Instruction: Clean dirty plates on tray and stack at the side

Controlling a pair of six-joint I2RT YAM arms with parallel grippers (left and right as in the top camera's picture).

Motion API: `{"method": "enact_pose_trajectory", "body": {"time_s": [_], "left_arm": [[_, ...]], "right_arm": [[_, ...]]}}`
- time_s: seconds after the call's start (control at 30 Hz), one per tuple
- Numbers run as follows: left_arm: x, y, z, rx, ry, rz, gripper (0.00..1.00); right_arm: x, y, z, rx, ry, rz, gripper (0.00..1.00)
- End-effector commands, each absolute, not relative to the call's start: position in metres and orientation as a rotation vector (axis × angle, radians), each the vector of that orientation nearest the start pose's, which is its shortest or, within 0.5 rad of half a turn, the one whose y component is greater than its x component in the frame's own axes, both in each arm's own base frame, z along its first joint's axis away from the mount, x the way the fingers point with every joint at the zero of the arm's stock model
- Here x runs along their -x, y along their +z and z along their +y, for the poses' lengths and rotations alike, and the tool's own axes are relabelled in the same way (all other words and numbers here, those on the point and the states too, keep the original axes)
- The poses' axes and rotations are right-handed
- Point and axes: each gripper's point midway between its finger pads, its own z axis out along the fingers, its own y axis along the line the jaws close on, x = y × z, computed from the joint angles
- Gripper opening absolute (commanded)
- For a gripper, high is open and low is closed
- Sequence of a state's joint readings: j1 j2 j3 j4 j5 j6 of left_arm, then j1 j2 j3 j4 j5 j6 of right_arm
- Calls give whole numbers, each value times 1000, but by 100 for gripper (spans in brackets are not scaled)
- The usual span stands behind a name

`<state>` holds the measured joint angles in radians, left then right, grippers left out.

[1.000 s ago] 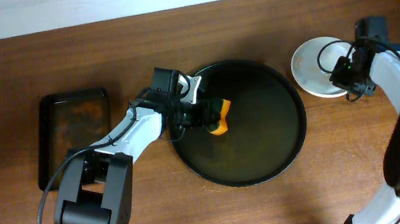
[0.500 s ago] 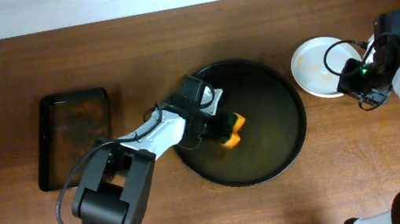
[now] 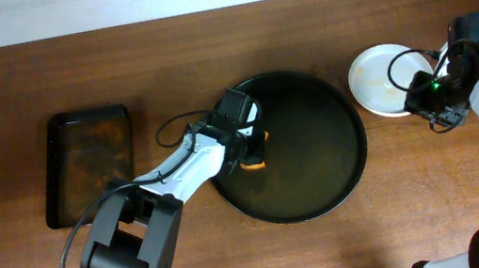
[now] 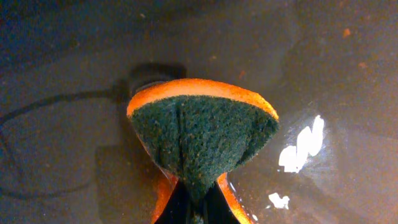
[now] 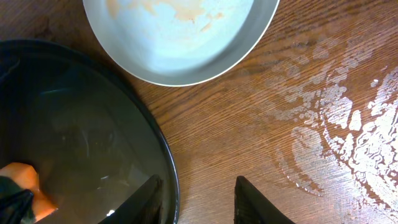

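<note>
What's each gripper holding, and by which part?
The left gripper pinches a folded orange-and-green sponge by its narrow gathered middle. The right gripper is open, holding nothing.

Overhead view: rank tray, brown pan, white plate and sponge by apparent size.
Largest to smallest:
1. black tray
2. brown pan
3. white plate
4. orange sponge, partly hidden, but clearly smallest

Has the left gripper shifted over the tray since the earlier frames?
Yes. Holding the orange sponge, the left gripper has slid back toward the left rim of the tray.
</note>
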<state>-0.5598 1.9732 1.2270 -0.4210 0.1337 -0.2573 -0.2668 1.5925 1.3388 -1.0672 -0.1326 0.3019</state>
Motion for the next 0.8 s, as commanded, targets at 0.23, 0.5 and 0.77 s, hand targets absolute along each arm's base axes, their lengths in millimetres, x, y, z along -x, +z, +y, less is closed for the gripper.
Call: {"method": "enact_pose_trajectory", "body": {"time_s": [0.23, 0.5, 0.77], "left_arm": [[-356, 16, -251, -454, -448, 2749, 0], [-307, 61, -339, -763, -1360, 2538, 0], [-331, -28, -276, -581, -654, 2832, 0]], "right_arm": [[-332, 135, -69, -770, 182, 2794, 38], [-331, 135, -69, -770, 182, 2794, 38], [-329, 134, -69, -773, 182, 2804, 38]]}}
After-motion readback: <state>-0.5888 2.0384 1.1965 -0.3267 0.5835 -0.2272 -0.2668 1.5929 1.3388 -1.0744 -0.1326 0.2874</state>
